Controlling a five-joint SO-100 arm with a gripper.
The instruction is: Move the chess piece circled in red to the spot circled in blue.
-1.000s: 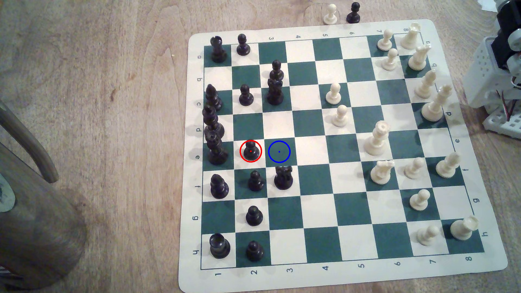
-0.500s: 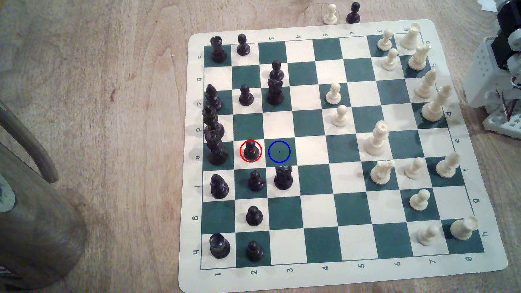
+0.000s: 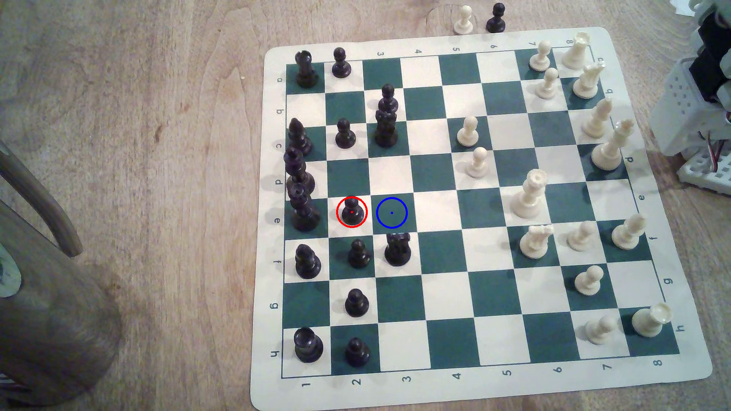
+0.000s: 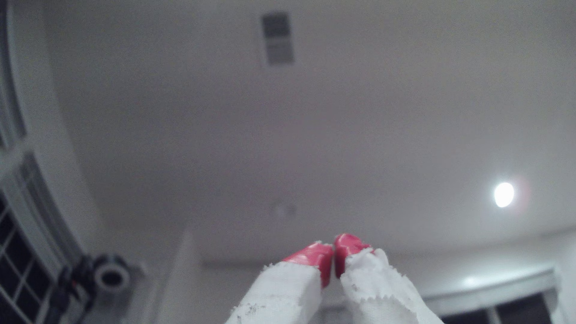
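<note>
On the chessboard [image 3: 466, 395], the red-circled black pawn [image 3: 352, 211] is sitting just beside the blue-ringed green square [image 3: 391, 215]; the gripper [image 4: 333, 255] is pointing ceilingward, red tips pressed together, gripping nothing.

Green-and-cream chessboard mat [image 3: 466, 387], wooden table [image 3: 158, 118], black knight [image 3: 397, 249], two off-board pawns [image 3: 463, 19], ceiling light [image 4: 503, 194]

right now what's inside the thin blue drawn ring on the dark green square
Inside the blue ring there is bare dark green square and a small blue centre dot, with no piece on it. The red-circled glossy black pawn stands on the cream square beside it, to the exterior view's left. Nothing covers the ring.
</note>
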